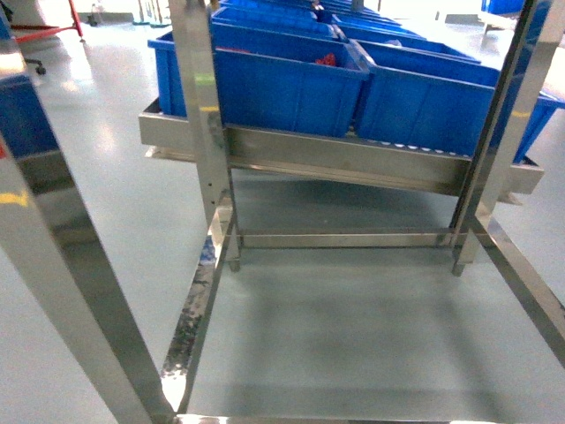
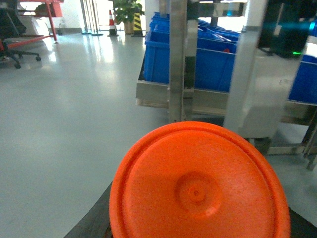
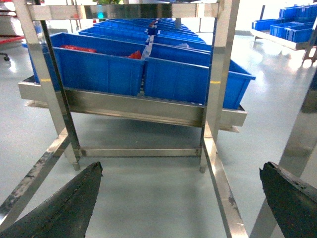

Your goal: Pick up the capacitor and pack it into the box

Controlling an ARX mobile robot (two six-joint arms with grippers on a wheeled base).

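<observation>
Head view first: a steel rack (image 1: 291, 159) fills the frame, blue bins (image 1: 291, 88) lined up on its sloped shelf, grey floor (image 1: 353, 327) below. No arms show here, and no pink box either; a hint of red sits in one bin, too small to name.

Left wrist view: the orange round capacitor (image 2: 198, 188) blocks the lower frame and is held in the left claw, its jaws closed on it.

Right wrist view: the right claw (image 3: 181, 198) hangs empty, fingers (image 3: 64, 203) spread wide apart, facing the bins (image 3: 99, 69).

The capacitor is identifiable only in the left wrist view. My read: the pick is done, so next take the capacitor to the box and pack it.
</observation>
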